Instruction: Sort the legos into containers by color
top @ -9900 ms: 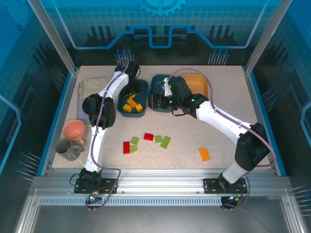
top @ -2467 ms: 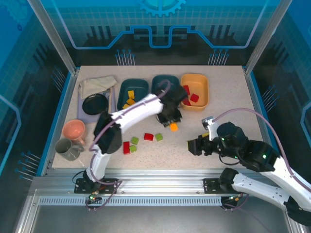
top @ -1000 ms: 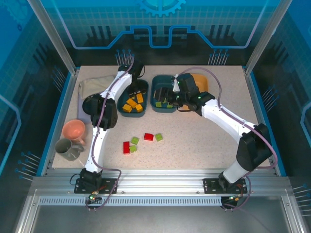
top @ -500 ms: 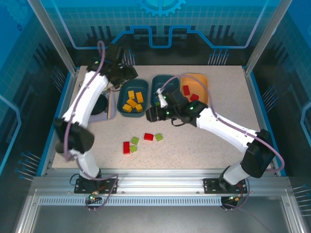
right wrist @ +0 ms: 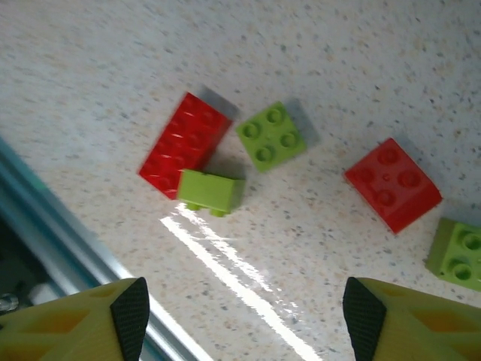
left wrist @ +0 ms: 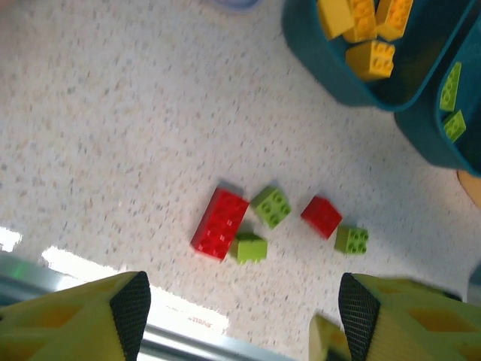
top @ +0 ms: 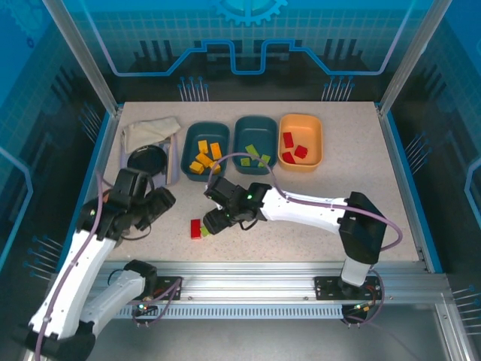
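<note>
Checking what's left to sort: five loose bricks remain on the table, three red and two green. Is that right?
No: it is two red and three green. The right wrist view shows the long red brick, the short red brick, the studs-up green brick, the tipped green brick and the green brick at the right edge.

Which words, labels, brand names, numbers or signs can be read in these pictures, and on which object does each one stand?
None: no word, number or brand can be read.
Back panel: a gear drawing and line patterns, no letters.
Red brick and green brick: studs too blurred to show any mark.
Orange tub, left teal tub, middle teal tub: plain, no label showing.
</note>
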